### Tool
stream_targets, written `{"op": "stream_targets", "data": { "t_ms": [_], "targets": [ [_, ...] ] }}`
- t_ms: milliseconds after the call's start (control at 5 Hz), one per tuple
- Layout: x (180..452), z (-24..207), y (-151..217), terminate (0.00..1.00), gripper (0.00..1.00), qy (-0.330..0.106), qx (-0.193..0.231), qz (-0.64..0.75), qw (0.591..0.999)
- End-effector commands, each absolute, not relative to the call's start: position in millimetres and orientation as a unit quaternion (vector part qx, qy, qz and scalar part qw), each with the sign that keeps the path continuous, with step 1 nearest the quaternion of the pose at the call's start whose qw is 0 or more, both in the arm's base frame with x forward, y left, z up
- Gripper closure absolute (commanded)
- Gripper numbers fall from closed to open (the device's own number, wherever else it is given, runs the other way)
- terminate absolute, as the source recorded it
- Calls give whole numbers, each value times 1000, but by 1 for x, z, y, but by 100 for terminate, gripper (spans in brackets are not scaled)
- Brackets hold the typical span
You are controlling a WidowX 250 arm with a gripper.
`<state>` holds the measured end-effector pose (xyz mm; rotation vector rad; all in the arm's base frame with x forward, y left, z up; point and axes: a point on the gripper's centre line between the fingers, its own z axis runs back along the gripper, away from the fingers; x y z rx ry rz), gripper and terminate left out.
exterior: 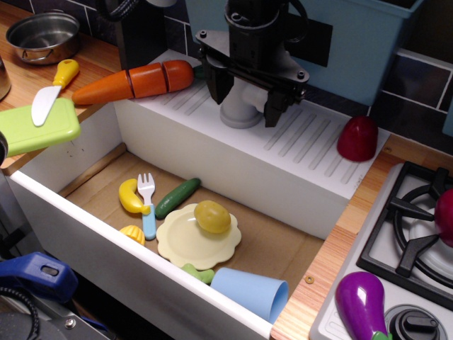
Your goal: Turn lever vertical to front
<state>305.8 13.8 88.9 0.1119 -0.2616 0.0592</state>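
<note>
The lever [241, 113] is a light grey toy faucet on a round base, standing on the white ribbed ledge [311, 138] behind the sink basin. Its upper part is hidden by my gripper, so I cannot see which way its arm points. My black gripper [245, 95] hangs straight down over it, with one finger [216, 85] on its left and the other finger [274, 106] on its right. The jaws stand apart on either side of the post, very close to it; I cannot tell whether they touch it.
An orange carrot [134, 81] lies on the ledge to the left and a red toy [357, 138] to the right. The basin holds a yellow plate [177, 244], fork [147, 205], cucumber [177, 197] and blue cup [251, 294]. The stove [410, 234] is at right, the green board [39, 127] at left.
</note>
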Motion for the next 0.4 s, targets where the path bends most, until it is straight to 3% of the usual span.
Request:
{"op": "stream_targets", "data": {
  "t_ms": [0,200],
  "targets": [
    [306,89,14,0,0,-130,56,30,989],
    [323,91,10,0,0,-167,49,20,985]
  ]
}}
